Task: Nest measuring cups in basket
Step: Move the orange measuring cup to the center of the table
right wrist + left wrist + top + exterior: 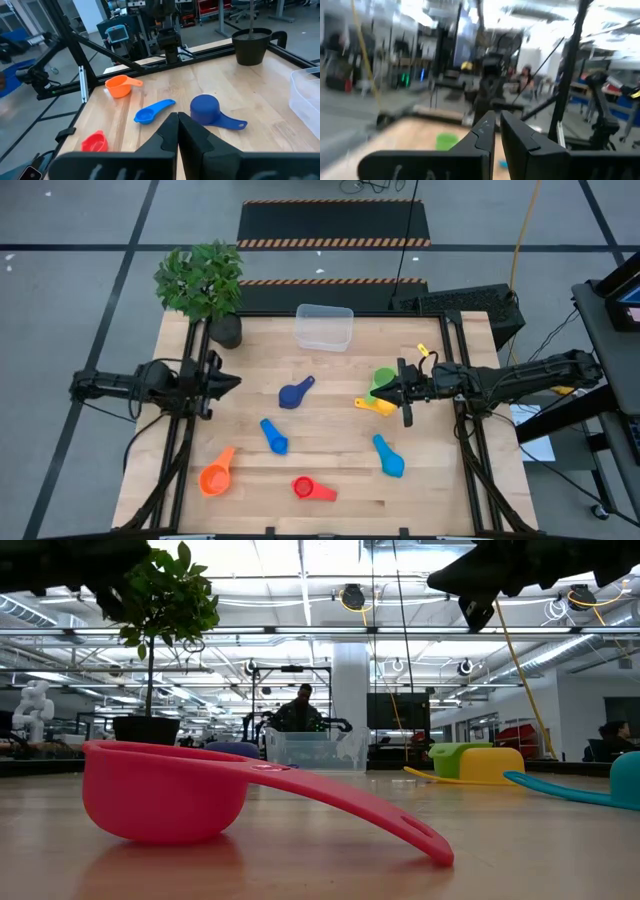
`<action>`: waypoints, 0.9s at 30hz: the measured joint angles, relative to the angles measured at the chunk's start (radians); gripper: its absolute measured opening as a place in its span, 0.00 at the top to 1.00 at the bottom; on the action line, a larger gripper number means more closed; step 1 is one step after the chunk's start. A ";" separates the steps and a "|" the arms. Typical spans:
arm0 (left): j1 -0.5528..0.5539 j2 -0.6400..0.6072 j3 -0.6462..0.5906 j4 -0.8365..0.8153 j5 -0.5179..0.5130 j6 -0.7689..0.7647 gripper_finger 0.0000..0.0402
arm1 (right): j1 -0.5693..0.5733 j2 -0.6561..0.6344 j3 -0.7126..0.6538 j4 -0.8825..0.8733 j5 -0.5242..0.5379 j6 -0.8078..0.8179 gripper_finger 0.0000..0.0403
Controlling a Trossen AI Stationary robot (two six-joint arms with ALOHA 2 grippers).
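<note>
Pale wooden planks form the table, where seven measuring cups lie loose and one clear basket sits empty at the far edge, beside a potted plant.

Counted from above: one orange cup near the left front corner; one red cup at the front edge, handle pointing right; one dark blue cup at centre, its long axis running diagonally with the handle toward the far right; one mid-blue cup below it, handle toward the far left; one light blue cup on the right, handle toward the far left. One green cup and one yellow cup sit touching each other, partly hidden under the right arm.

The left gripper hangs over the table's left edge, fingers pressed nearly together on nothing. The right gripper hovers above the green and yellow pair, fingers pressed together and empty.

At table height, the red cup fills the foreground and hides the dark blue cup behind it almost entirely. The left wrist view is smeared; only a green patch and a small blue patch on the wood are readable. People in the room beyond are hard to make out.
</note>
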 joint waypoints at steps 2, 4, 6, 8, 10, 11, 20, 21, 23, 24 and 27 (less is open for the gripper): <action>-0.016 0.083 0.047 -0.043 -0.048 -0.043 0.92 | 0.000 0.000 0.000 0.000 0.000 -0.004 1.00; -0.033 0.173 0.093 -0.072 -0.093 -0.074 0.92 | 0.000 0.000 0.000 0.000 0.000 -0.008 1.00; -0.047 0.273 0.147 -0.084 -0.123 -0.088 0.92 | 0.000 0.000 0.000 0.000 0.000 -0.008 1.00; -0.059 0.374 0.209 -0.092 -0.136 -0.102 0.92 | 0.000 0.000 0.000 -0.003 0.000 -0.008 1.00; -0.073 0.467 0.278 -0.121 -0.139 -0.124 0.92 | 0.000 0.000 0.000 -0.013 0.000 -0.008 1.00; -0.082 0.511 0.316 -0.143 -0.140 -0.136 0.92 | 0.000 0.000 0.000 -0.019 0.000 -0.008 1.00; -0.144 0.812 0.582 -0.485 -0.237 -0.282 0.92 | 0.000 0.000 0.000 -0.092 -0.002 0.058 1.00; -0.146 0.834 0.597 -0.510 -0.237 -0.302 0.92 | 0.000 0.000 0.000 -0.096 -0.002 0.063 1.00; -0.146 0.869 0.618 -0.556 -0.234 -0.358 0.92 | 0.000 0.000 0.000 -0.111 -0.003 0.070 1.00; -0.146 0.883 0.625 -0.579 -0.226 -0.404 0.92 | 0.000 0.001 0.000 -0.116 -0.003 0.071 1.00; -0.148 0.919 0.630 -0.635 -0.195 -0.576 0.92 | 0.000 0.001 0.000 -0.120 -0.003 0.071 1.00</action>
